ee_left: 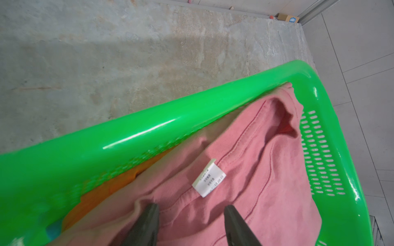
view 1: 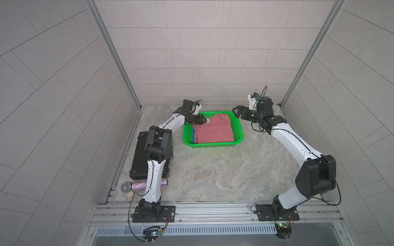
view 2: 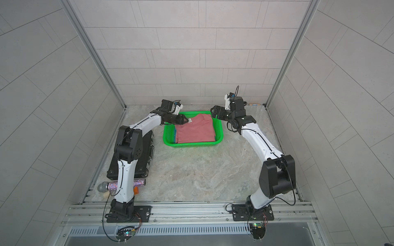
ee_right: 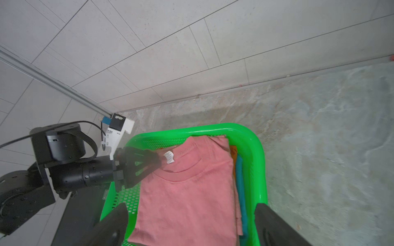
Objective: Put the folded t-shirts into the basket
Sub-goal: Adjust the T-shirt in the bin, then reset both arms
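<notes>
In both top views we see the basket (view 1: pixel 213 146) (view 2: pixel 191 144) with the pink tee (view 1: pixel 215 130) (view 2: pixel 196 130) lying folded on top inside it. A strip of the blue tee (view 1: pixel 193 135) peeks out beneath along the basket's left wall. The left gripper (view 1: pixel 203 121) (view 2: pixel 185 120) reaches in over the basket's far left corner, its tip at the tee's collar. The right gripper (view 1: pixel 237 112) (view 2: pixel 214 112) hangs above the basket's far right corner, spread wide and carrying nothing.

In the left wrist view, the left gripper (ee_left: pixel 189 207) has its jaws parted about halfway. Their tips sit low over the pink tee (ee_left: pixel 245 181) beside its white label (ee_left: pixel 210 181). No cloth is pinched between them, but we cannot tell whether they touch the fabric. The orange tee (ee_left: pixel 96 196) shows under the pink one, against the basket's wall (ee_left: pixel 149 132).

In the right wrist view, the right gripper (ee_right: pixel 191 205) is fully spread and empty above the basket (ee_right: pixel 255 159). The pink tee (ee_right: pixel 187 202) lies below it, with the blue tee (ee_right: pixel 239 181) and the orange tee (ee_right: pixel 233 151) edging out underneath. The left gripper (ee_right: pixel 156 159) points at the collar.
</notes>
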{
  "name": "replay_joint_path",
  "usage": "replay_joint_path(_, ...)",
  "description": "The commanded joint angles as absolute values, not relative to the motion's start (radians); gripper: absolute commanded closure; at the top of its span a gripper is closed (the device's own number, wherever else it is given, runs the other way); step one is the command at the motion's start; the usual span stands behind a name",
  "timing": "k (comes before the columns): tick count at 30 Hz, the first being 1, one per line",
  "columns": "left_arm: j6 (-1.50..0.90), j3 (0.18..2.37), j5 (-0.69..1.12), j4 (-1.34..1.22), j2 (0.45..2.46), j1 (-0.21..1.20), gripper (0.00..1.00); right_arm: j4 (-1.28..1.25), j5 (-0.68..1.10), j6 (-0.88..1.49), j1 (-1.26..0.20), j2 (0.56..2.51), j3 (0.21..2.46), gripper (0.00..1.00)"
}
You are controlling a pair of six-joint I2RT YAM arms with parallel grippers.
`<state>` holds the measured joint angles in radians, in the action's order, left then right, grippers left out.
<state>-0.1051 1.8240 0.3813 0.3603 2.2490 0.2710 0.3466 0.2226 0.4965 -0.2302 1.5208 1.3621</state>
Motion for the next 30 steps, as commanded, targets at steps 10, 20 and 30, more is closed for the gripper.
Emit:
replay_joint_path(10, -0.002, 1.714, 0.265, 0.471, 1.797, 0.259, 0.33, 0.338, -0.137, 0.348, -0.226, 1.119, 1.102, 0.01)
replay_joint_path(20, 0.001, 1.166, -0.017, 0.233, 1.39, 0.086, 0.0, 0.197, -0.424, 0.228, -0.211, 0.901, 0.795, 0.02)
replay_joint_path(30, -0.009, 0.592, -0.012, -0.177, 1.215, -0.029, 0.0, -0.324, -0.494, 0.131, -0.19, 0.748, 0.279, 0.0)
